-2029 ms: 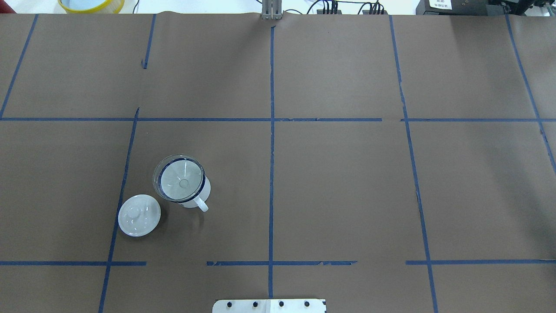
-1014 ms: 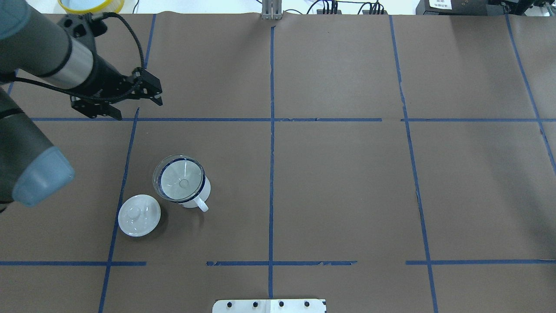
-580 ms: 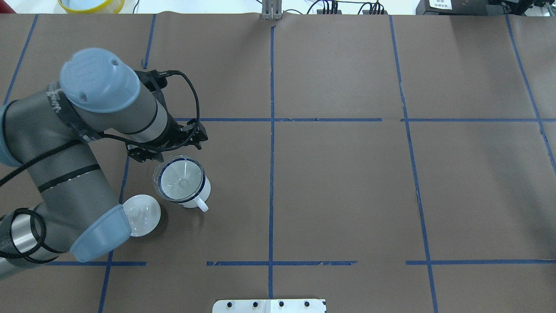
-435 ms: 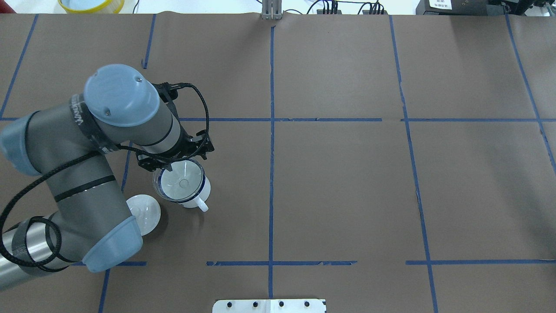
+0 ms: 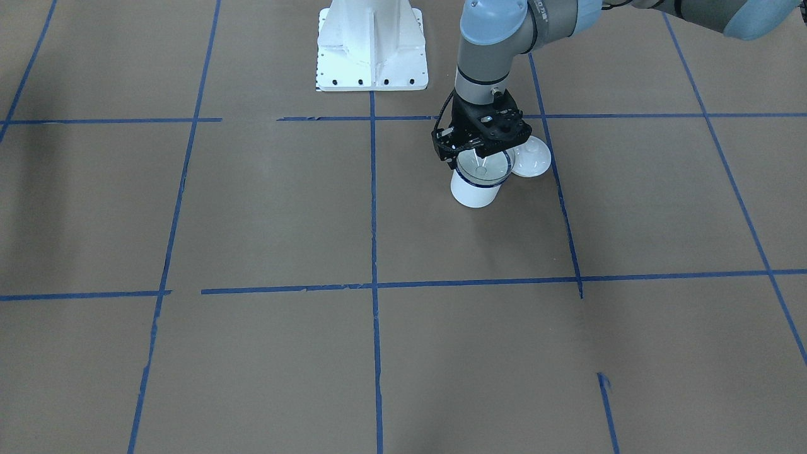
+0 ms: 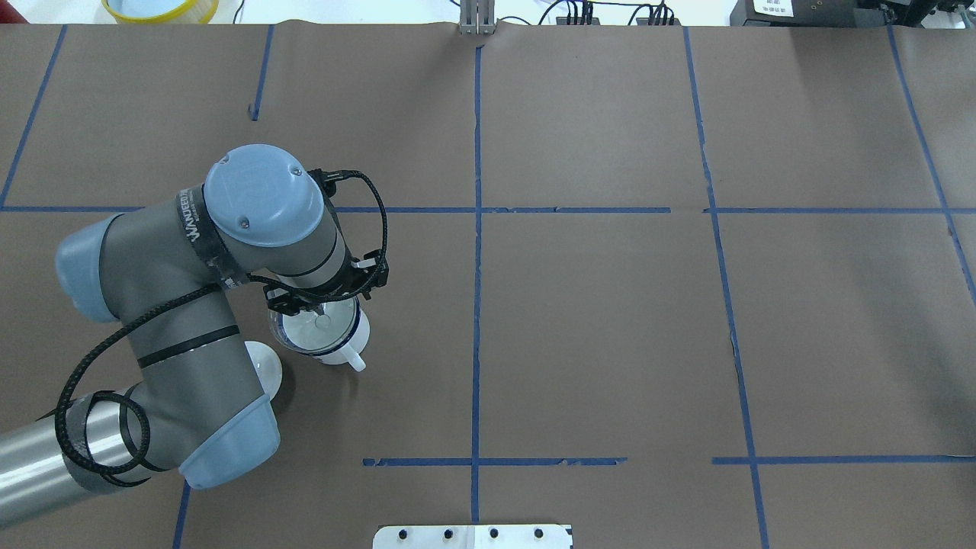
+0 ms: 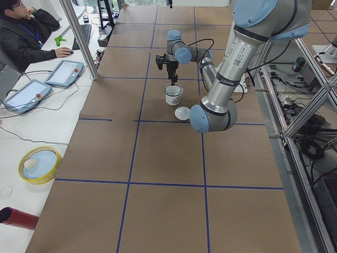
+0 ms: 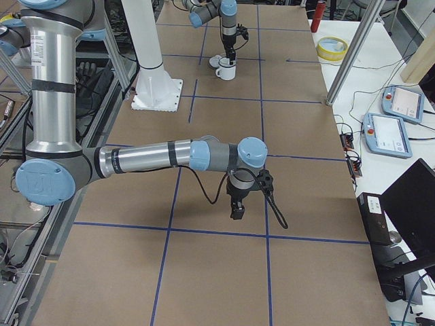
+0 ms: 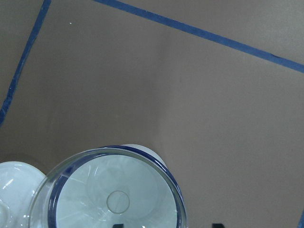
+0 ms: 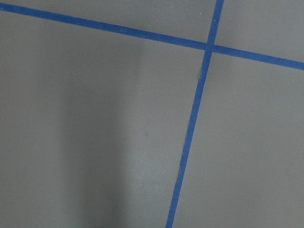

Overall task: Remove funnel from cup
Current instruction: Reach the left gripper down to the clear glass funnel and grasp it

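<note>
The clear funnel [image 6: 316, 329] sits in the white cup [image 6: 337, 352] with the dark blue rim, on the table's left half; its handle points toward the robot. Both also show in the front view, funnel [image 5: 484, 167] and cup [image 5: 474, 192]. My left gripper [image 6: 324, 301] hangs right above them, pointing down, open. In the left wrist view the funnel [image 9: 114, 199] fills the lower left, and the two fingertips [image 9: 118, 224] stand apart at the bottom edge, one over the funnel's mouth and one outside its rim. My right gripper [image 8: 236, 212] shows only in the exterior right view; it is open.
A white domed lid [image 5: 533, 159] lies on the table beside the cup, partly under my left arm in the overhead view [image 6: 268, 366]. The robot's base [image 5: 372, 47] stands at the table's near edge. A yellow bowl [image 6: 160, 8] sits beyond the far edge.
My left arm came in from the far left, swung over the table and brought its open gripper over the funnel in the cup. The cup, funnel and lid have not moved.
</note>
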Robot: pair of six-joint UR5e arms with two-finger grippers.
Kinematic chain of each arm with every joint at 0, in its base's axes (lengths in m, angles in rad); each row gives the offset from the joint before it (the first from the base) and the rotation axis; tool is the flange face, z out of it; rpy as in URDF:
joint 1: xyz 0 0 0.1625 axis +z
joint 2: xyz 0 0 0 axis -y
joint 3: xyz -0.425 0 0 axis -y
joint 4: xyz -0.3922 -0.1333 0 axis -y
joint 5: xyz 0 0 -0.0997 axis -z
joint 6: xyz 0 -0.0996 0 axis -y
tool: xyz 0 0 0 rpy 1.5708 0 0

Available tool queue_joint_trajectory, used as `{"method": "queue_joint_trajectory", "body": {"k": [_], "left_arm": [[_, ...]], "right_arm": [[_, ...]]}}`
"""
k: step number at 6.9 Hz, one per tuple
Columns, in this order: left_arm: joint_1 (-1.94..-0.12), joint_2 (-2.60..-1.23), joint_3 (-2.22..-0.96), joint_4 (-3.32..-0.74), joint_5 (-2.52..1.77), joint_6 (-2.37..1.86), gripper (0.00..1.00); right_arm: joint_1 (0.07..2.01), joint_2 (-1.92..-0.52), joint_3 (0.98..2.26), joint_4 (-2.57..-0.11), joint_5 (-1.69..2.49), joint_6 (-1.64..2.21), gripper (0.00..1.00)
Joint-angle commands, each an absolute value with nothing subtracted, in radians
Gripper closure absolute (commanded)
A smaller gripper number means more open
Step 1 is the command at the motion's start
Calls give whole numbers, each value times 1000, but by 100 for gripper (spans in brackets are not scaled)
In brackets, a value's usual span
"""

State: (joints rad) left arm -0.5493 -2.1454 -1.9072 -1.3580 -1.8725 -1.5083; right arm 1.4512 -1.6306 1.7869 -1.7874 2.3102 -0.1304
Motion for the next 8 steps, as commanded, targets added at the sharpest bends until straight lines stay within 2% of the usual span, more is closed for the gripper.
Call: {"method": "queue_joint_trajectory", "body": {"k": [1, 4, 5, 6, 7, 8], "left_arm": [[-548, -2151, -1898, -1361, -1868, -1506, 47], [-540, -2174, -1864, -1364, -1868, -1500, 50], [-540, -2174, -1865, -1364, -1868, -1500, 63], [-540, -2174, -1867, -1362, -1868, -1500, 89], [-540, -2174, -1874, -1359, -1868, -1500, 100], [-541, -2174, -1885, -1355, -1868, -1499, 100]], "right_arm": [[1451, -1631, 1786, -1787, 2310, -130, 0], [1451, -1631, 1787, -1787, 2310, -130, 0], [1451, -1631, 1787, -1787, 2310, -130, 0], [1451, -1631, 1787, -1787, 2310, -130, 0], [1451, -1631, 1787, -1787, 2310, -130, 0], [1451, -1631, 1787, -1787, 2310, -130, 0]]}}
